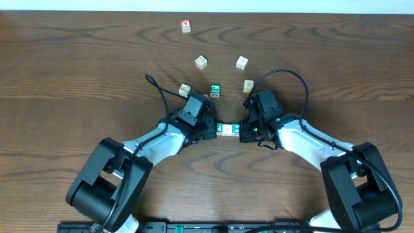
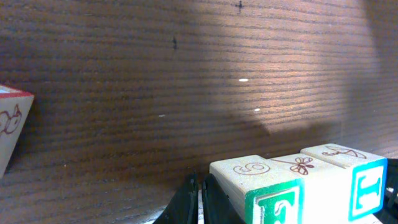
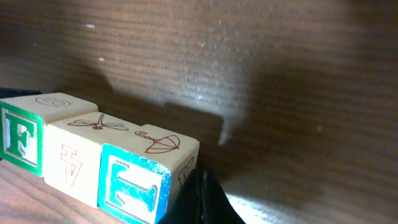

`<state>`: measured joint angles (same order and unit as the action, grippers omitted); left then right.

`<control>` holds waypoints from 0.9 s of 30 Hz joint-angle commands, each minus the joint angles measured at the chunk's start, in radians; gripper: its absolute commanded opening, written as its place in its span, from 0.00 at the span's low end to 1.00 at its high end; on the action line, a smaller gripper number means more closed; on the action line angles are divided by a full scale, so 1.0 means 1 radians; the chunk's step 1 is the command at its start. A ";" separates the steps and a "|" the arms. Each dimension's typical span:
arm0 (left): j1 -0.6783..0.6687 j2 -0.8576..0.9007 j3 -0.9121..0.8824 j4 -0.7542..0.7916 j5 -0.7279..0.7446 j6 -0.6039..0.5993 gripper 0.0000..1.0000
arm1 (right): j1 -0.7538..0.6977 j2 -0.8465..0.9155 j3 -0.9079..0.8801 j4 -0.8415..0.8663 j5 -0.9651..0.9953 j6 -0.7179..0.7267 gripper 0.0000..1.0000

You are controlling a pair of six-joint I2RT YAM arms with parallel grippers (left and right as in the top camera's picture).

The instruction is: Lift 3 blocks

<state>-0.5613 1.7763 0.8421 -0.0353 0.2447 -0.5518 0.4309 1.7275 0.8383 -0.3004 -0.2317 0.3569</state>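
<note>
Overhead chk. OP: where are the blocks, and what are the grippers doing?

NB: You've got all 3 in one row, face to face, mid-table nr the front. Green block [image 1: 219,129] is on the left end, cream block [image 1: 228,130] in the middle, blue block [image 1: 236,130] on the right end. Left gripper [image 1: 211,129] butts the green end, right gripper [image 1: 244,131] butts the blue end. Both have fingers clenched together w/ nothing between them. They grasp no block, they just squeeze the row endwise. Wrist views agree: closed tips against the end faces.

OP: Off the table [image 1: 77,58] yet?

NB: Can't tell for sure. Right wrist view shows a shadow [image 3: 186,112] set apart from the row, which suggests a gap underneath, but no view shows the underside.

OP: Risks from here?

NB: My judgement, 3 items.
(1) Cream block is held by friction only. If either of your arms eases outward, it drops first.
(2) Row buckles if your arms rise unevenly or the tips push off-centre. Narrow tips on flat faces, so blocks could pivot & pop out.
(3) Too much squeeze does the same.

Also, spare green cube [image 1: 215,90] and other loose cubes [image 1: 201,62] sit just behind the arms. A dropped block could roll among them & you'd confuse the two greens. Raise both arms together, slow.
</note>
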 commanded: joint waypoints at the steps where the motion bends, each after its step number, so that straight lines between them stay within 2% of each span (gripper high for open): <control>1: -0.040 0.058 -0.013 0.003 0.133 0.008 0.07 | 0.023 0.031 -0.016 0.020 -0.132 -0.053 0.01; 12: -0.077 0.058 -0.013 0.015 0.119 0.019 0.07 | 0.090 0.031 -0.015 0.029 -0.132 -0.048 0.01; 14: -0.090 0.058 -0.013 0.015 0.109 0.018 0.07 | 0.100 0.031 -0.014 0.032 -0.116 -0.010 0.01; 18: -0.103 0.058 -0.013 0.014 0.110 0.015 0.07 | 0.101 0.031 -0.014 0.032 -0.110 0.043 0.01; 27: -0.123 0.058 -0.013 0.014 0.114 0.016 0.07 | 0.101 0.031 -0.014 0.047 -0.148 0.039 0.01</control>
<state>-0.5991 1.7763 0.8421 -0.0269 0.1749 -0.5457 0.4660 1.7237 0.8356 -0.2832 -0.1593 0.3901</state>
